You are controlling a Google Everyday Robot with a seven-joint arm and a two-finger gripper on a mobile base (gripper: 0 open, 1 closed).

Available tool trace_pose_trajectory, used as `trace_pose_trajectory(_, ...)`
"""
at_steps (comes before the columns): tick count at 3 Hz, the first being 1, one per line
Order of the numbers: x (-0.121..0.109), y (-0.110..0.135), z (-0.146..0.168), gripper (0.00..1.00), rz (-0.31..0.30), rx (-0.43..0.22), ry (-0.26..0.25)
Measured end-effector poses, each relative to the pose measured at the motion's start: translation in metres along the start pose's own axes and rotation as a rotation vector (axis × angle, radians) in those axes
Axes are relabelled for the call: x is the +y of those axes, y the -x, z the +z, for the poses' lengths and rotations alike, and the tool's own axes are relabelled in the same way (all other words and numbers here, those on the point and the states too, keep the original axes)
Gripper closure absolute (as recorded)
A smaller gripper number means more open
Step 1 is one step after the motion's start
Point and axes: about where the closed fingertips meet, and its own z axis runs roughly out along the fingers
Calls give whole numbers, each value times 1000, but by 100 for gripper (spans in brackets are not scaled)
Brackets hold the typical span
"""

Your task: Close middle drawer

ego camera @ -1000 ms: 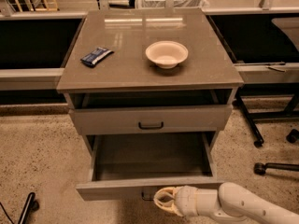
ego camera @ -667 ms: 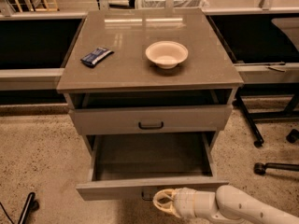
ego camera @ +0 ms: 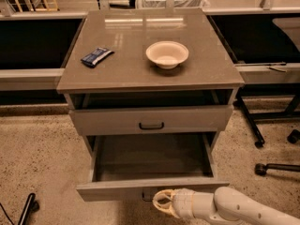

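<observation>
The middle drawer [ego camera: 117,190] of the grey cabinet is pulled far out toward me. Its long, deep tray [ego camera: 152,156] looks empty. Its low front panel runs across the bottom of the view, with a small dark handle [ego camera: 146,198] at its centre. My gripper [ego camera: 161,203], on a cream-coloured arm [ego camera: 234,209] coming in from the lower right, is right at the front of that panel, just beside the handle.
Above is a taller-fronted grey drawer [ego camera: 108,121] with a black loop handle [ego camera: 151,125], with a dark gap over it. On the cabinet top [ego camera: 140,74] sit a cream bowl [ego camera: 167,54] and a dark blue packet [ego camera: 97,56]. Chair legs and castors [ego camera: 262,168] stand at the right.
My gripper has shifted slightly left along the drawer's front panel. The drawer itself has not visibly moved.
</observation>
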Motion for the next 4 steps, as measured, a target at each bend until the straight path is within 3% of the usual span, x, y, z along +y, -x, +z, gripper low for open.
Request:
trace_pose_trajectory(3, 0, 0, 0, 12, 0, 0, 0)
trace_pose_trajectory(4, 0, 0, 0, 0, 0, 0, 0)
